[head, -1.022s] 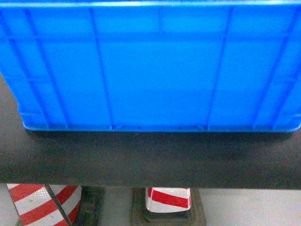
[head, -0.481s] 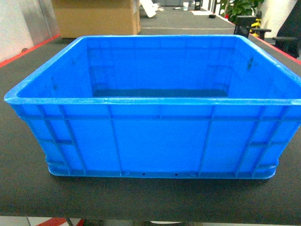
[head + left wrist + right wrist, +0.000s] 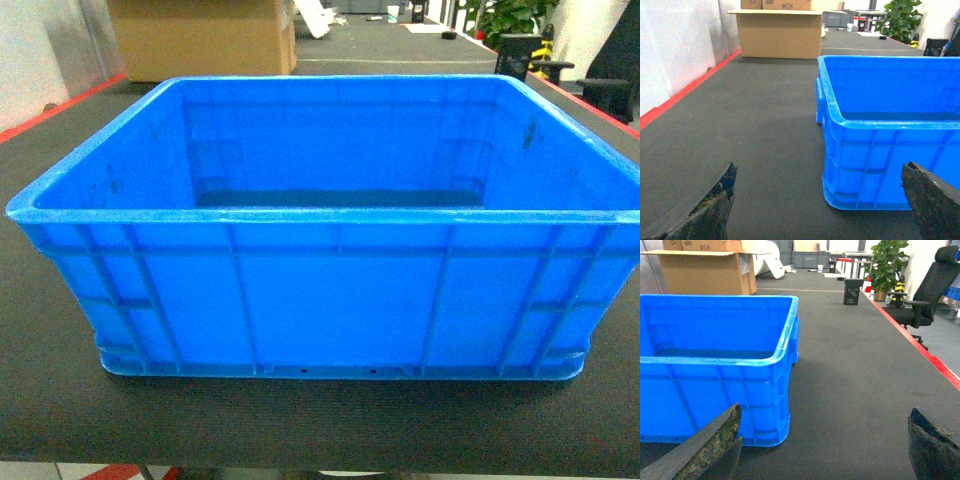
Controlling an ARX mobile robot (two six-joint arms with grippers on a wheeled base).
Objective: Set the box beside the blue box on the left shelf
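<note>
On the dark matted table (image 3: 60, 420), square in front of the robot, sits the empty blue box (image 3: 325, 300), upright, its near wall facing the head camera and its floor bare. Each gripper hangs spread wide and holds nothing: the left gripper (image 3: 825, 200) straddles the box's near left corner, with one finger out over bare mat and the other in front of the near wall, and the right gripper (image 3: 825, 445) straddles the near right corner in the same way. Neither touches the box yet. For a sound lift, the judgement is that both arms should take the thick rim on opposite short sides at matching height, closing together so the box stays level and does not skate on the mat. Beyond the box stands a cardboard carton (image 3: 205, 38), well apart from it. No shelf and no second blue box appear in any view, so the goal spot cannot be judged from here. Only the finger ends of each gripper show, cut off by the lower edge of the wrist views, and the box's underside is hidden.
</note>
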